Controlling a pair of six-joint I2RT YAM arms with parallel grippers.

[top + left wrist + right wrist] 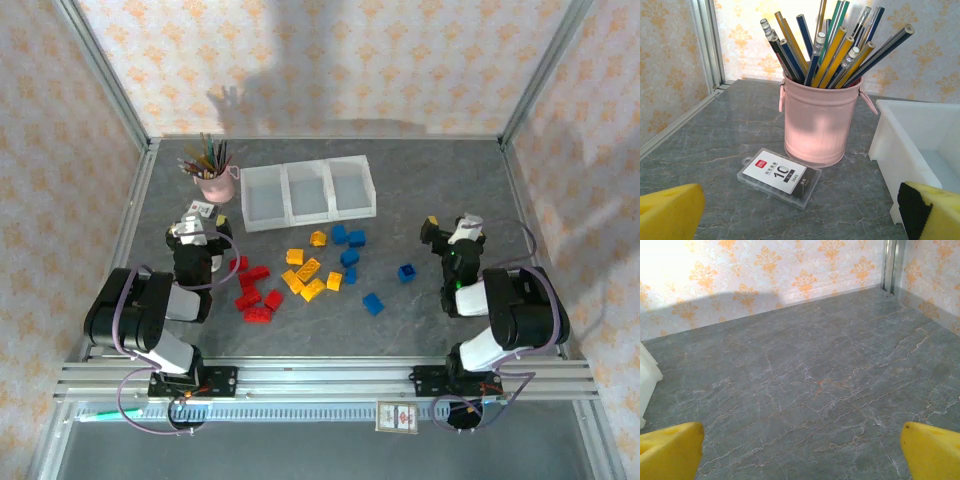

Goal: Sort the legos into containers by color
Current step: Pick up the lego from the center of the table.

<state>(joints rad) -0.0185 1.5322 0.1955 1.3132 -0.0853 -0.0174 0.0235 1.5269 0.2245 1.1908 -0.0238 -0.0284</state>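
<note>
The legos (308,268) lie loose on the middle of the worktop (420,180), red left, yellow centre, blue right, near the containers (310,216) by the far edge. Flanking them, the left gripper (200,215) and the right gripper (455,230) are both spread wide, pinching nothing.

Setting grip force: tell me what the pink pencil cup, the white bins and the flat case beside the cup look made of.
Pink pencil cup: probably painted sheet metal, satin; ridged wall and rolled rim suggest a pail.
White bins: translucent matte plastic; the walls glow.
Flat case: clear glossy plastic; its printed label shows through.
</note>
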